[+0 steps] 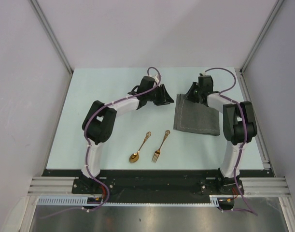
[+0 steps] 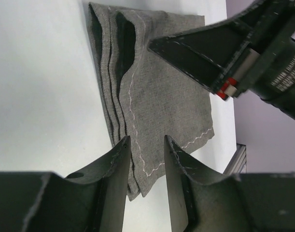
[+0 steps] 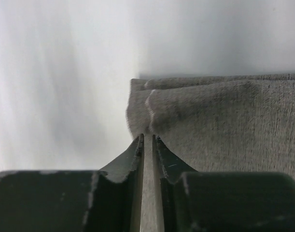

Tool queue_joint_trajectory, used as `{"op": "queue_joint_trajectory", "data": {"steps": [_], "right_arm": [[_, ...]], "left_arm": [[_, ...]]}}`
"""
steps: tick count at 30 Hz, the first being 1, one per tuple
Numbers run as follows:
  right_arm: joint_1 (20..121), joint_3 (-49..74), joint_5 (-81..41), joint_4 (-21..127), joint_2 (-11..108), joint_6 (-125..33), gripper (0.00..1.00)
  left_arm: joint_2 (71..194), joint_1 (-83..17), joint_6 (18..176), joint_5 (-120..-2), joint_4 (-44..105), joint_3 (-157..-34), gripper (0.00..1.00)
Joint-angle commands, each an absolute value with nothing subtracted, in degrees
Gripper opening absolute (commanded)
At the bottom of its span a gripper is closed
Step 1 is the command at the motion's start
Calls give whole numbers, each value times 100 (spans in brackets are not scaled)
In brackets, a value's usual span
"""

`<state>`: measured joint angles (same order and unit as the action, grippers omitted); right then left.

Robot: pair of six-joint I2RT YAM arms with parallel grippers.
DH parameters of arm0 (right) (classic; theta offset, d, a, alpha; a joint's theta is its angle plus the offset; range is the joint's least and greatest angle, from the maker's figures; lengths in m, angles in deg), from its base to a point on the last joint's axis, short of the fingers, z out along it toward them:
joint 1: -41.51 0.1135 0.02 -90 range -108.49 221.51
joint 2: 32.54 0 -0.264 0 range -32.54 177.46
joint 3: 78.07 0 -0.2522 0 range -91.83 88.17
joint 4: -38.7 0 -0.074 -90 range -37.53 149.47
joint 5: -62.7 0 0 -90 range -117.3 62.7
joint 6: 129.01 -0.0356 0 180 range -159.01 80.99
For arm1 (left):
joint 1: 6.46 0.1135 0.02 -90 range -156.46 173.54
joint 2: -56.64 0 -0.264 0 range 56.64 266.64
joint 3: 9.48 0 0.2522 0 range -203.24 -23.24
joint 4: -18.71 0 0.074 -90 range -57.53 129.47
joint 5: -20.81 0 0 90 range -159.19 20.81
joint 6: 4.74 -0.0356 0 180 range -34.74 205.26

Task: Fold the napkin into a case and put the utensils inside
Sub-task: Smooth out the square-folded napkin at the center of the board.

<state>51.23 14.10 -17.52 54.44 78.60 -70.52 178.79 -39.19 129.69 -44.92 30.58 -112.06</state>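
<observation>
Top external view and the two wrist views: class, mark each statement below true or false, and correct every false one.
1. The spoon lies left of the fork in the top view. True.
2. Both utensils are tucked inside the napkin. False: they lie on the bare table, apart from the cloth.
3. The napkin is folded in several layers. True.
4. The left end effector is shut. False: its jaws stand open, with the napkin's edge showing between them.
5. The right end effector has its jaws wide apart. False: they are nearly closed on the napkin's puckered edge.
</observation>
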Motion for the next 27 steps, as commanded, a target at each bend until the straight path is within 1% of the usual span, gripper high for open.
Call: {"op": "queue_joint_trajectory", "data": {"steps": [1,2,7,11,16,19,22,23,27], "right_arm": [[5013,1205,-1544,4772,8181,-7407,15],[5013,1240,-1509,4650,8216,-7399,13],[5004,1311,-1351,4245,8541,-7390,13],[5004,1197,-955,3763,8901,-7626,12],[5057,846,-682,3595,9437,-7935,11],[5065,792,-542,3480,9517,-8040,11],[5083,583,-348,3654,9596,-8032,10],[5074,529,-287,3717,9640,-8006,11],[5083,99,336,4147,9701,-7795,12]], "left_arm": [[17740,-3907,12833,-4432,2896,-11157,38],[17758,-3898,12877,-4406,2896,-11140,38],[17863,-3898,12965,-4327,2808,-11157,37],[17916,-3889,12982,-4335,2816,-11184,37],[17943,-3845,13017,-4335,2852,-11184,37],[17943,-3819,13000,-4327,2843,-11166,38],[18039,-3801,12983,-4318,2887,-11245,43],[18083,-3766,12974,-4309,2974,-11358,46],[18197,-3714,12904,-4476,3123,-11561,51]]}}
